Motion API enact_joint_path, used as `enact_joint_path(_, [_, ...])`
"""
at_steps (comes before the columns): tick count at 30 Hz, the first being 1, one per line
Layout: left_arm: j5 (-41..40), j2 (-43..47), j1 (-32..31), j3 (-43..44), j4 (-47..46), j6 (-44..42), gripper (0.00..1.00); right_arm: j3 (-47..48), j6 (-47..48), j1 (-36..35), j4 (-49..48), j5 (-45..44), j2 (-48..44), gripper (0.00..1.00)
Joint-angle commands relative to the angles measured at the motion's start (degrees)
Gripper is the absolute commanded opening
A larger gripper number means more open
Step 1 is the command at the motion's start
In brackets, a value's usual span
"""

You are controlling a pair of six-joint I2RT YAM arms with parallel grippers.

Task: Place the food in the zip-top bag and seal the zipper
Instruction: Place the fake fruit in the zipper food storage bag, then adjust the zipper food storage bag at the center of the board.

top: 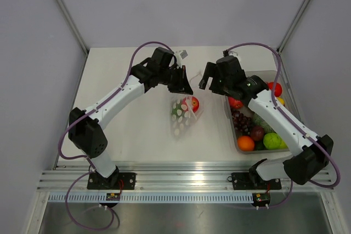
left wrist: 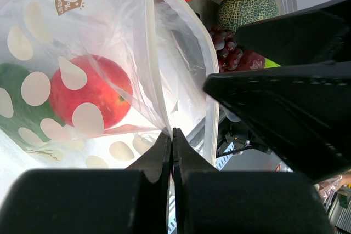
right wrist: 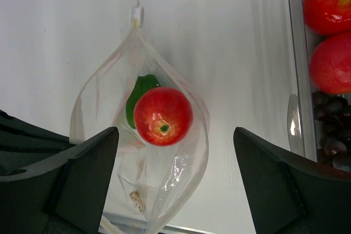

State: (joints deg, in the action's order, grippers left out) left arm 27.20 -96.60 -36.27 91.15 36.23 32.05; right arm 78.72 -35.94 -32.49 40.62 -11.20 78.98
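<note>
The dotted zip-top bag [top: 182, 114] hangs from my left gripper over mid-table with its mouth held open. Inside are a red apple [right wrist: 163, 116] and a green piece [right wrist: 140, 89]; both also show through the plastic in the left wrist view, the apple [left wrist: 90, 100] beside the green piece [left wrist: 11, 89]. My left gripper [left wrist: 172, 133] is shut on the bag's mouth edge, at the bag's far end in the top view [top: 184, 87]. My right gripper [right wrist: 175, 179] is open and empty above the bag's mouth, right of the left gripper in the top view [top: 208, 84]. A small white tab [right wrist: 137, 15] sits at the far end of the mouth.
A rigid clear tray [top: 229, 114] stands at the right, under my right arm. It holds red fruits [right wrist: 329, 1], a grape bunch [top: 241, 120], an orange piece [top: 246, 143] and a green one [top: 271, 140]. The tray's rim [right wrist: 294, 53] is close to the bag.
</note>
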Motion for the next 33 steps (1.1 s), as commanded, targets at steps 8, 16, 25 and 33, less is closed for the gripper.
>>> enact_joint_path(8, [1.4,2.9,0.2,3.2,-2.0,0.0,0.00,-7.5,-0.6,-0.3,-1.0,0.5,-1.1,0.60])
enact_joint_path(16, [0.5,2.7,1.3,4.6,0.6,-1.1,0.00,-0.7,1.3,-0.3,-0.1,2.0,-0.9,0.00])
enact_joint_path(25, [-9.0,3.2,1.2,13.1,11.4,-3.4,0.00,3.1,2.9,-0.3,0.0,7.8,-1.9,0.00])
enact_joint_path(33, [-7.6,-5.3,0.7,5.0,8.0,-3.2,0.00,0.5,2.4,-0.3,-0.5,8.1,4.5,0.00])
